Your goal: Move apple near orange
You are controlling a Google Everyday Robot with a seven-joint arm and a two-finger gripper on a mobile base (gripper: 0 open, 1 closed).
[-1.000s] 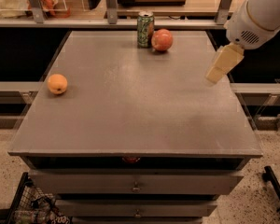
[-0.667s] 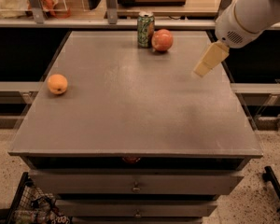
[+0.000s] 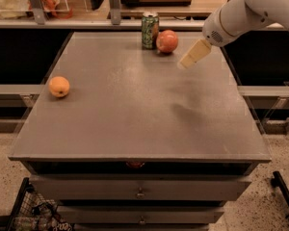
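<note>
The apple [image 3: 167,41] is a round reddish-pink fruit at the back of the grey table, right beside a green can [image 3: 149,30]. The orange [image 3: 59,86] is a small yellow-orange fruit near the table's left edge, far from the apple. My gripper [image 3: 187,62] hangs above the table on the white arm, just right of and a little in front of the apple, not touching it. It holds nothing that I can see.
The grey table top [image 3: 135,109] has drawers below its front edge. A shelf with bags and a board stands behind the table. A wire basket [image 3: 29,211] sits on the floor at the lower left.
My gripper has moved left and toward the back of the table, closing in on the apple. The apple, orange and can have not moved.
</note>
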